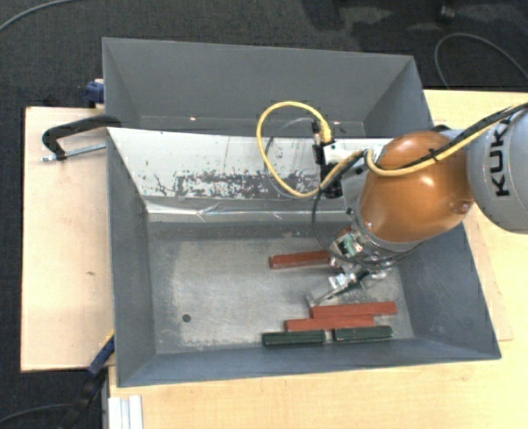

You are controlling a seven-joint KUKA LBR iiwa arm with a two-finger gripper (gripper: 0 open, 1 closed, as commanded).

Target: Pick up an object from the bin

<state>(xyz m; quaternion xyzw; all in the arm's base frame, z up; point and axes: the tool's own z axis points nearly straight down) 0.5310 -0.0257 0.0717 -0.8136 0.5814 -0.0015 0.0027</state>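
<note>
Beside the pincer (346,275), red-brown bar (297,260) lies left-to-right.

We see a grey bin (246,79), its back wall paler and flecked with dark speckles. In it lie an upper red-brown bar (297,260), a lower red-brown bar (353,311) and two dark green bars (295,338). The arm (505,172) is silver-grey with black lettering, its cover (415,195) glossy orange, its cable (290,105) yellow.
</note>
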